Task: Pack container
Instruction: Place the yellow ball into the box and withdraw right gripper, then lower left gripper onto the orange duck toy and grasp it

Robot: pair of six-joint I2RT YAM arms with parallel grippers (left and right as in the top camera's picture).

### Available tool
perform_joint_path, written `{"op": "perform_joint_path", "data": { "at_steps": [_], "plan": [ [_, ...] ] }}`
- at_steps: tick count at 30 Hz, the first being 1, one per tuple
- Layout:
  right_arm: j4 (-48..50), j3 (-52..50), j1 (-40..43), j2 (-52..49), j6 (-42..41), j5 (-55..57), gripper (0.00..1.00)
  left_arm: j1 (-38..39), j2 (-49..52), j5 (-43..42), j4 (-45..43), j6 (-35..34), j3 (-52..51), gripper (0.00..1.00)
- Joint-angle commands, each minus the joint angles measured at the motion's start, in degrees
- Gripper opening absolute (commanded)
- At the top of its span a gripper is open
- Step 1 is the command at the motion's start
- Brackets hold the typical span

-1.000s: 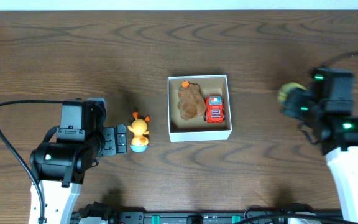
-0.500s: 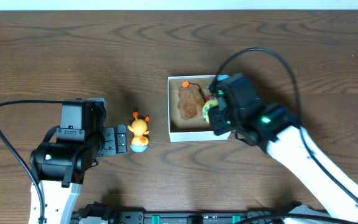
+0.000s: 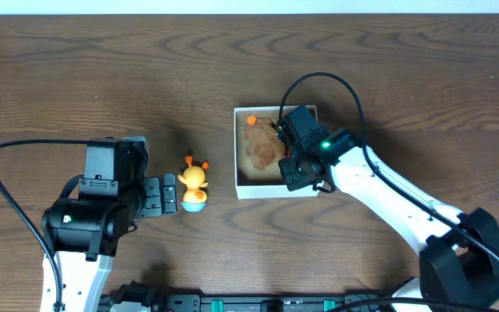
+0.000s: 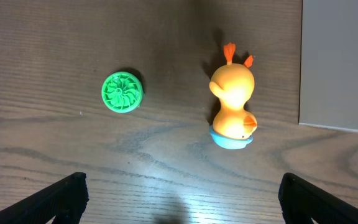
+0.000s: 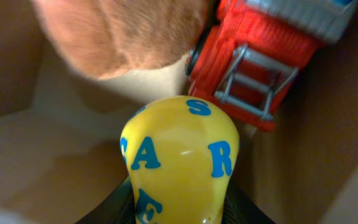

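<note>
The container, a white box with a tan inside, stands at the table's middle. In it lie a brown plush toy and a red truck. My right gripper is down inside the box's right part, shut on a yellow toy with blue letters, right next to the truck and the plush. An orange duck toy stands left of the box. My left gripper is open and empty just left of the duck. The box's white wall also shows in the left wrist view.
A small green disc lies on the wood left of the duck in the left wrist view. The right arm's cable loops above the box. The dark wooden table surrounds everything.
My right arm has swung from the table's right side over to the box and lowered the yellow toy into it. The left arm and the duck have not moved.
</note>
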State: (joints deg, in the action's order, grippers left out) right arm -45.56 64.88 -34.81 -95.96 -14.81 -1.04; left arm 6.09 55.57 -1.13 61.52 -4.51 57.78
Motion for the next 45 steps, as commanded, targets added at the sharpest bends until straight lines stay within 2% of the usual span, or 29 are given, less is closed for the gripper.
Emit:
{"op": "perform_joint_path", "data": {
  "at_steps": [1, 6, 8, 11, 14, 20, 25, 30, 33, 37, 45],
  "plan": [
    [-0.72, 0.46, -0.46, -2.03, -0.52, 0.22, 0.27, -0.28, 0.15, 0.07, 0.17, -0.55, 0.85, 0.98],
    [-0.81, 0.90, -0.35, -1.29, -0.17, 2.27, 0.46, -0.28, 0.15, 0.07, 0.15, -0.55, 0.85, 0.98],
    [-1.18, 1.84, -0.33, -0.39, -0.13, 3.39, 0.61, -0.28, 0.15, 0.07, 0.17, -0.55, 0.85, 0.98],
    [-3.17, 4.72, 0.11, 1.77, -0.11, 5.99, 0.74, -0.28, 0.15, 0.07, 0.15, -0.55, 0.85, 0.98],
    [-6.36, 9.27, 1.16, 4.50, -0.11, 9.38, 0.79, -0.28, 0.15, 0.07, 0.15, -0.55, 0.85, 0.98],
    [-10.08, 15.96, 5.84, 10.71, -2.23, 11.78, 0.82, -0.28, 0.15, 0.07, 0.15, -0.55, 0.85, 0.98],
    [-14.80, 15.98, 16.92, 14.95, -14.12, 11.72, 0.99, -0.28, 0.15, 0.07, -0.35, -0.55, 0.85, 0.98],
    [-21.05, 14.86, 29.53, 14.27, -16.26, 6.88, 0.99, -0.28, 0.15, -0.02, -1.44, -0.72, 0.85, 0.98],
    [-21.70, 12.55, 34.16, 13.60, -12.83, 5.86, 0.99, -0.28, 0.87, -1.70, -1.79, -0.76, 0.85, 0.98],
    [-20.15, 8.11, 37.90, 12.90, -9.62, 5.90, 0.99, -0.17, 5.79, -2.84, -1.84, -3.80, 0.98, 0.98],
    [-14.34, -0.94, 40.83, 12.59, -7.34, 5.92, 0.99, 3.54, 21.55, -3.02, -6.45, -4.04, 1.09, 0.98]
  ]
}}
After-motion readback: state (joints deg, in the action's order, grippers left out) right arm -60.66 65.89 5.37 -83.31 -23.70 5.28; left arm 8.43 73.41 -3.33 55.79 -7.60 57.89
